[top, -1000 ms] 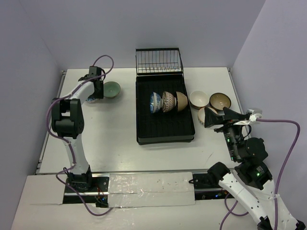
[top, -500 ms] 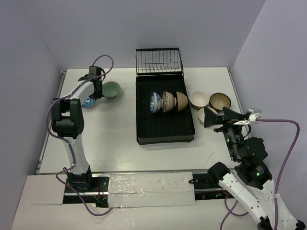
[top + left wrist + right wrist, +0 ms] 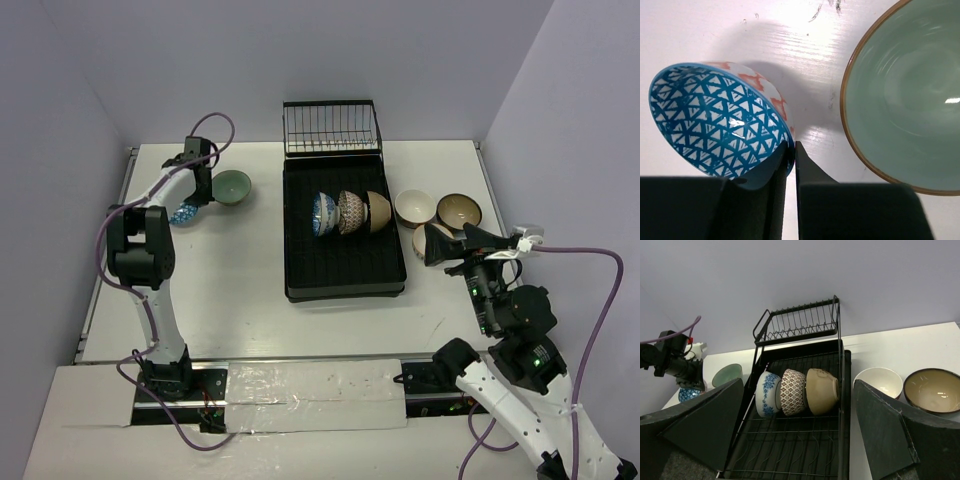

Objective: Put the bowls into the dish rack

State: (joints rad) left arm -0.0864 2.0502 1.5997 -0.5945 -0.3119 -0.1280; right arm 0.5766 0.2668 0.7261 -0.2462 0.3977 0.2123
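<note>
**Right hand**: at 4 o'clock on the surface. The jaws are spread wide and hold nothing. No change noted. Just beyond it, at 3 o'clock, a cream bowl and a brown-rimmed bowl sit upright outside the dish rack. A further bowl under the hand is largely hidden.

**Dish rack:** at the centre of the surface, running toward 12 o'clock. Three bowls stand on edge in a row on its ribbed floor, touching one another.

**Left hand**: at 10 o'clock. The jaws have just drawn in to a narrow pinch on the rim of the blue triangle-patterned bowl, one finger inside and one outside. The bowl is tipped. Whether its base touches the surface cannot be told. The pale green bowl lies just beside it, apart.

**Difference from a second ago:** the jaws stood wider then, and the hand covered most of the bowl. The bowl now shows tilted out at the hand's 8 o'clock side.

**Judgement:** the grasp appears made, and lifting and carrying the bowl to the rack comes next. At least four bowls remain outside the rack.
</note>
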